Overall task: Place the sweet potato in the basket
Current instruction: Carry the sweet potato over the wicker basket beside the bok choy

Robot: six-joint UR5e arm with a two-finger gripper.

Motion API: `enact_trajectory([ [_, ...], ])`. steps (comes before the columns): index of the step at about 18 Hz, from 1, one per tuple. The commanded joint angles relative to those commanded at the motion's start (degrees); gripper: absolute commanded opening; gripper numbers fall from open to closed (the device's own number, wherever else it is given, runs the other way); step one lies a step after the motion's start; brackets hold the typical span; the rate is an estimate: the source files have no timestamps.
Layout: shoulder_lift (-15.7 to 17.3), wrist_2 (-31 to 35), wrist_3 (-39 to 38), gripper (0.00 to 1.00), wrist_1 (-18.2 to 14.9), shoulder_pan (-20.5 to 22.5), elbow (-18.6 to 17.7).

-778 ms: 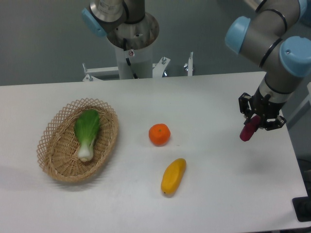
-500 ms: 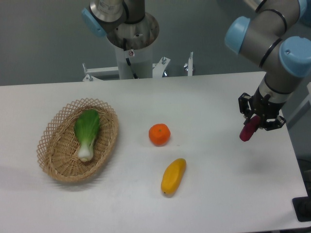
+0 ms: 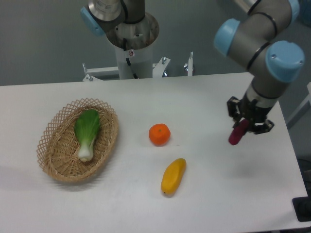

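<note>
A round orange (image 3: 159, 134) is seen near the middle of the white table (image 3: 204, 194); a long yellow fruit (image 3: 173, 176) is laid just below and to its right, apart from it; a green leafy vegetable (image 3: 86, 132) with a white stem is laid lengthwise at the left.

Even, bright overhead light; soft faint shadows on table (image 3: 209, 97); sharp focus, no glare.

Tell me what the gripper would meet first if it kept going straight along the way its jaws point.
The gripper points down, shut on the sweet potato, which hangs below it. Going straight on, the potato's lower tip would probably meet bare table first; nothing else appears beneath it, though height is hard to judge.
</note>
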Motion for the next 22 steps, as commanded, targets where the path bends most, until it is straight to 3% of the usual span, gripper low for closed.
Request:
enact_trajectory([
  [2, 0.9, -0.1, 0.0, 0.12, 0.1, -1.3, -1.2],
  [14, 3.8, -1.8, -11.9, 0.12, 1.9, -19.3, -4.7],
  [17, 3.7, -1.2, -17.1, 0.13, 3.2, -26.2, -5.5],
  [22, 3.2, -1.1, -18.0, 0.15, 3.6, -32.3, -7.8],
])
